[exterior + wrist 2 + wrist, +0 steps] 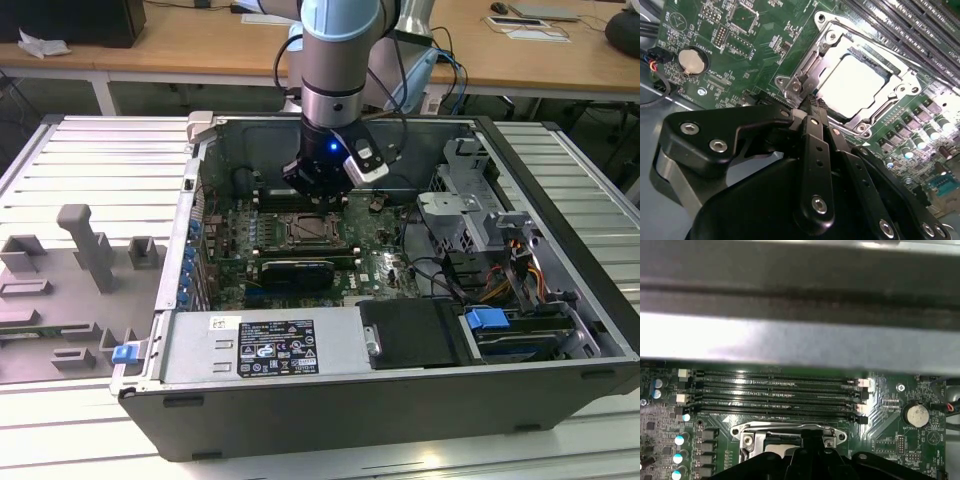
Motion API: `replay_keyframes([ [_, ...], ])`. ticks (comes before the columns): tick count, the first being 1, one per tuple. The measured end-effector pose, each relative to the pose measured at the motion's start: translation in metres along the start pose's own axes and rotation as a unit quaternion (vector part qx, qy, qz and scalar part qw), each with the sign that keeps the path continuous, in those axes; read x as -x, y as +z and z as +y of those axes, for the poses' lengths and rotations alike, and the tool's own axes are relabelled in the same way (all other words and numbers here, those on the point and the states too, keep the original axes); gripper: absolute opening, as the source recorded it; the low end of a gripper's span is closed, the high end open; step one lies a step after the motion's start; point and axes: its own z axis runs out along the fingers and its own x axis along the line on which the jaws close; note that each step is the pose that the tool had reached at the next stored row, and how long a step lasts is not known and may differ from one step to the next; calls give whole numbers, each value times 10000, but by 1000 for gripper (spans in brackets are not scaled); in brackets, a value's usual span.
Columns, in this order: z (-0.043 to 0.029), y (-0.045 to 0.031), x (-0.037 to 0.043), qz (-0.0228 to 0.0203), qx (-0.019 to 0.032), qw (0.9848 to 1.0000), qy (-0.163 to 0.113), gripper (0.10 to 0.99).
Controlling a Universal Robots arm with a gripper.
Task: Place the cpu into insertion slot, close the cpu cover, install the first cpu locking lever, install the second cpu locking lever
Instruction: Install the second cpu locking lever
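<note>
hovering clenched and empty at the socket's edge, the gripper (pixel 812 102) leaves the cpu (pixel 856 82) seated mid-board under its closed cover (pixel 805 65); the levers' state i cannot tell.

The cpu (pixel 856 82) shows a pale silver-white face, framed by the silvery metal cpu cover (pixel 810 60). Around them the motherboard (pixel 740 50) is dark green, dotted with fine white markings. The memory slots (pixel 775 390) are black, with white clips at their ends. A round silver coin battery (pixel 693 60) sits on the green. The pincer (pixel 812 102) is matte black with silver screw heads. In the exterior view, the computer case (pixel 400 390) is dark grey, the arm (pixel 335 50) is light blue and silver, and a blue light (pixel 331 147) glows at its wrist. The grey table (pixel 100 165) is ribbed in parallel lines.
</note>
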Motion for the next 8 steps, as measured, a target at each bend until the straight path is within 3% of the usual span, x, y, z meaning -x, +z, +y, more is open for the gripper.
replay_keyframes([
  [8,-45,-29,-1,0,-1,10000,0,106],
])
